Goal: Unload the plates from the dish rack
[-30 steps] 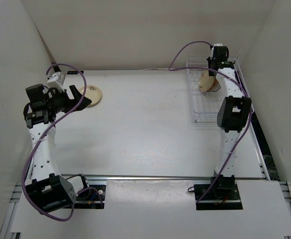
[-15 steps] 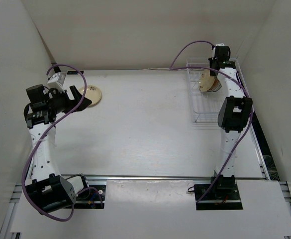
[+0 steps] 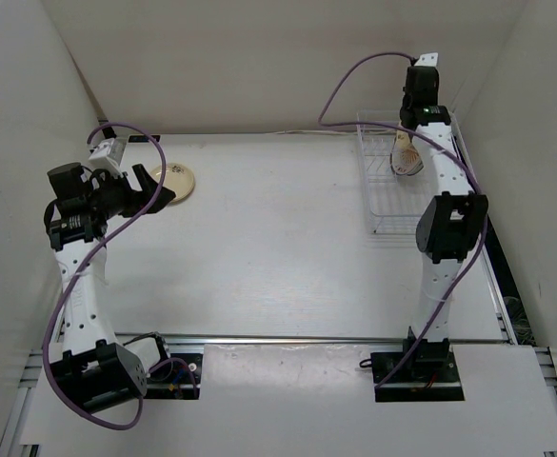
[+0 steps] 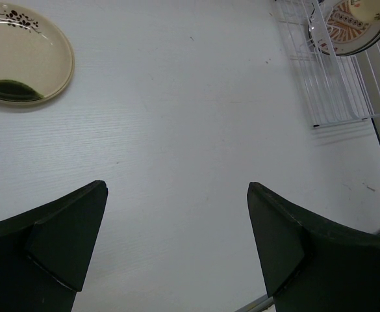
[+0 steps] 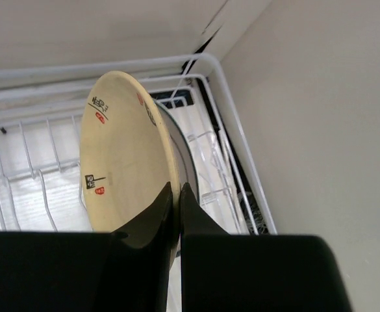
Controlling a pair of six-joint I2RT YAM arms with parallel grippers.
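Note:
My right gripper [image 5: 175, 190] is shut on the rim of a small cream plate [image 5: 121, 156] and holds it upright above the white wire dish rack [image 5: 228, 97]. Behind it in the rack stands the orange-patterned plate [image 5: 188, 166], grey rim showing. In the top view the right gripper [image 3: 410, 135] holds the plate [image 3: 404, 152] over the rack [image 3: 387, 195] at the far right. My left gripper [image 3: 157, 187] is open and empty beside another cream plate [image 3: 179, 179] lying flat on the table. The left wrist view shows that plate [image 4: 21, 62], the rack [image 4: 326, 84] and the orange-patterned plate [image 4: 345, 29].
White walls close in the table at the back, left and right; the rack stands against the right wall. A purple cable loops above the right wrist. An aluminium rail [image 3: 307, 340] runs along the near edge between the arm bases.
My right gripper has risen with the cream plate, lifting it up out of the rack. The left arm has not moved.

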